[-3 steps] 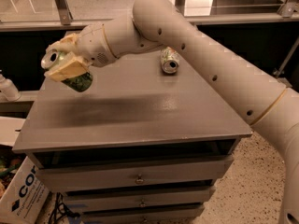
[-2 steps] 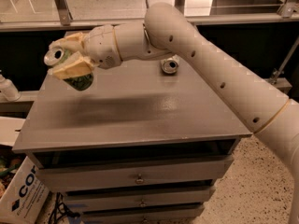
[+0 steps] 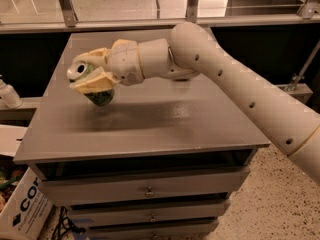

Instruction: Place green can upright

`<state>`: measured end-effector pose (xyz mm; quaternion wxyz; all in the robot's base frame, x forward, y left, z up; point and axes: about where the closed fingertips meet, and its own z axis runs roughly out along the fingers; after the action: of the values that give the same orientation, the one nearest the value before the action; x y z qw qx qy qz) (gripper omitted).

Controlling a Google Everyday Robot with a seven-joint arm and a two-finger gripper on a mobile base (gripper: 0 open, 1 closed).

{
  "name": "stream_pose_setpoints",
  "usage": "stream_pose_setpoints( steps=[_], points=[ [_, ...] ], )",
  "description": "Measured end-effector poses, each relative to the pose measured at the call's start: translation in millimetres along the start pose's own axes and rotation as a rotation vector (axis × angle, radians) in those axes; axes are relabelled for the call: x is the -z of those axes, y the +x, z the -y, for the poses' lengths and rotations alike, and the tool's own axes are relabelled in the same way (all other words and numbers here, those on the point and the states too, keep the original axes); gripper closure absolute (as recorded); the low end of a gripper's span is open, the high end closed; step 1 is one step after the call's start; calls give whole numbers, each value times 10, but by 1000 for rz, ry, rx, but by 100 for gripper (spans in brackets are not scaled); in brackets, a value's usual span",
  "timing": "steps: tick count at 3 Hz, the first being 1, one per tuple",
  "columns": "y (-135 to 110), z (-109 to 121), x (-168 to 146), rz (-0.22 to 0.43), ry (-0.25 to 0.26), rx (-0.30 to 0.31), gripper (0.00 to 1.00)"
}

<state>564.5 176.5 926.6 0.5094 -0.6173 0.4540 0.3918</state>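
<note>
The green can [image 3: 100,96] is held in my gripper [image 3: 89,77] above the left part of the grey cabinet top [image 3: 150,119]. Its silver top end [image 3: 77,71] points to the upper left and its dark green body sticks out below the fingers, so the can is tilted. The pale fingers [image 3: 92,84] are closed around the can. My arm reaches in from the right and covers the back of the top, hiding the paler silvery can.
The cabinet has several drawers [image 3: 147,189] below its top. A white bottle [image 3: 7,94] stands on a ledge at the left. A cardboard box [image 3: 22,209] sits on the floor at the lower left. A metal rail [image 3: 150,24] runs behind.
My gripper has moved with the green can to the right and a little lower over the top. My arm now covers the paler can at the back.
</note>
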Motion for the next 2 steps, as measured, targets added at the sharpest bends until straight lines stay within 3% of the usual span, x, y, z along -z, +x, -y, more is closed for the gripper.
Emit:
stream_pose_setpoints(
  steps=[2],
  points=[
    [364,-50,105,-82,35,-73,100]
  ],
)
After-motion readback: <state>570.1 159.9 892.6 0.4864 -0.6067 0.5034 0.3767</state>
